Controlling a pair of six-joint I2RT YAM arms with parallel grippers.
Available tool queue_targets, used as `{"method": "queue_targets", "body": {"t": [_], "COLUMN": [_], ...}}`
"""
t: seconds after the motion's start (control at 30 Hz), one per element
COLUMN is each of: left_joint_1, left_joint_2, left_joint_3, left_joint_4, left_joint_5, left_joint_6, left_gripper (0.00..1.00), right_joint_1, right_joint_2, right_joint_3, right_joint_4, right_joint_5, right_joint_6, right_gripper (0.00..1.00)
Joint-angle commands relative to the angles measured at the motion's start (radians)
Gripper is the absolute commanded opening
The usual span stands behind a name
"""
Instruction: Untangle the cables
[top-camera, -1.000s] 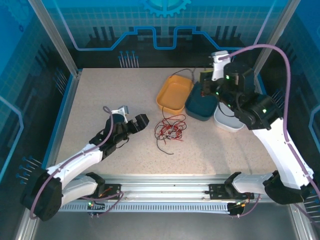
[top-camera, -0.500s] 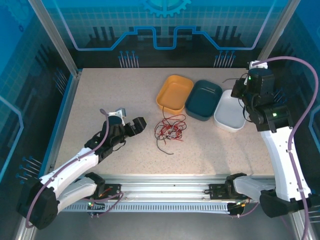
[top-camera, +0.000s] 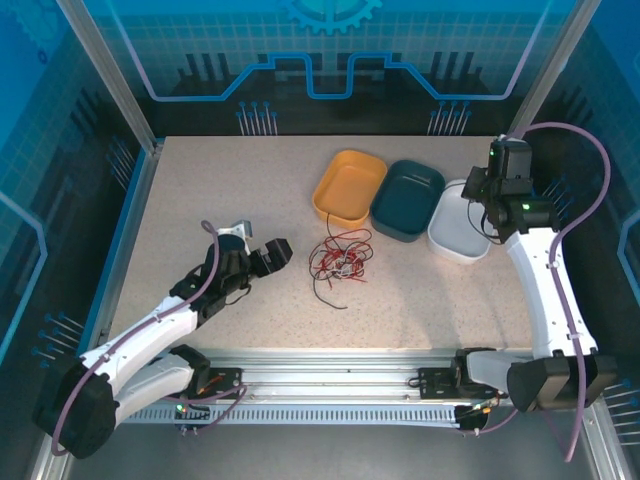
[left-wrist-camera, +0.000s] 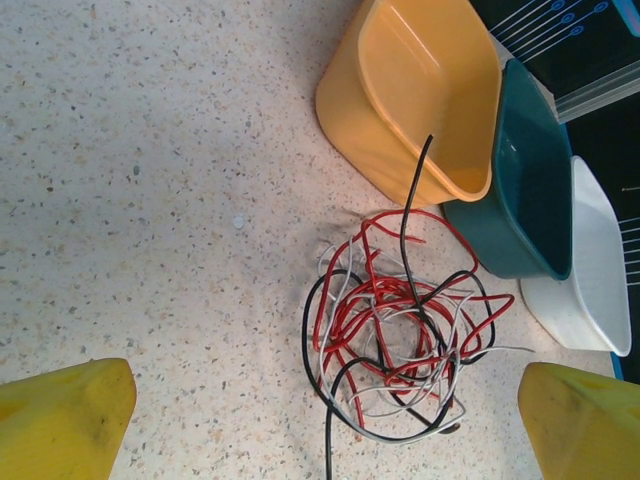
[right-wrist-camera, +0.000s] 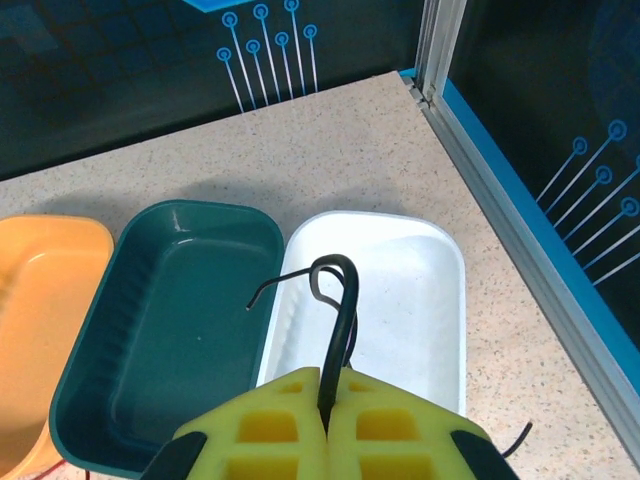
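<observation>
**Right gripper carrying a black wire over the trays while the left waits, open, at the tangle**

The right gripper (right-wrist-camera: 327, 385) is pinching a single black wire (right-wrist-camera: 338, 310) between its shut yellow fingers (right-wrist-camera: 270, 420). The wire is standing up ahead of the fingertips and curling over in a hook. A white tray (right-wrist-camera: 420, 300) is lying directly ahead of and below the fingers, with a teal tray (right-wrist-camera: 170, 300) touching it on the gripper's left. The strand seems to be held high so that it is hanging free of the other wires, probably ready for dropping into a tray.

The left gripper (left-wrist-camera: 325, 415) is spread as wide as it goes and is holding nothing. The tangle of cables (left-wrist-camera: 395, 330), made of red, black and white loops, is resting on the speckled table (left-wrist-camera: 150, 200) just ahead of it and between its two fingers. One black end is sticking up towards an orange tray (left-wrist-camera: 420, 80) beyond the tangle. That aim suggests the left gripper is lining up for the next strand.

Compared with a second ago, the right arm has been swinging away from the gap between the orange and teal trays and is now over the white tray. The left gripper has barely been shifting, and the tangle is lying where it was.
</observation>
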Motion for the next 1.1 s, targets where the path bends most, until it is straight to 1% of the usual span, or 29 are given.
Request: {"method": "queue_targets", "body": {"t": [0.0, 0.3, 0.53, 0.67, 0.83, 1.07], "left_joint_1": [-0.004, -0.004, -0.004, -0.003, -0.004, -0.003], "left_joint_2": [-0.011, -0.023, -0.034, -0.035, -0.036, -0.045], "left_joint_3": [-0.018, -0.036, -0.04, -0.041, -0.044, -0.047], "left_joint_4": [-0.01, -0.009, -0.02, -0.024, -0.026, -0.036], "left_joint_5": [0.021, 0.023, 0.01, 0.005, 0.003, -0.003], "left_joint_6": [0.023, 0.02, 0.027, 0.032, 0.032, 0.028], "left_gripper": [0.99, 0.99, 0.99, 0.99, 0.99, 0.99], "right_joint_1": [-0.018, -0.025, -0.033, -0.036, -0.04, -0.063], "right_joint_2": [0.001, 0.016, 0.003, 0.011, 0.012, 0.055], "right_joint_3": [-0.019, -0.09, -0.204, -0.24, -0.317, -0.374], "right_joint_4": [0.106, 0.293, 0.535, 0.59, 0.668, 0.704], "right_joint_5": [-0.041, 0.014, -0.017, -0.027, 0.004, 0.004], "right_joint_6": [0.027, 0.017, 0.016, 0.044, 0.054, 0.065], "right_gripper": [0.0, 0.0, 0.0, 0.0, 0.0, 0.0]}}
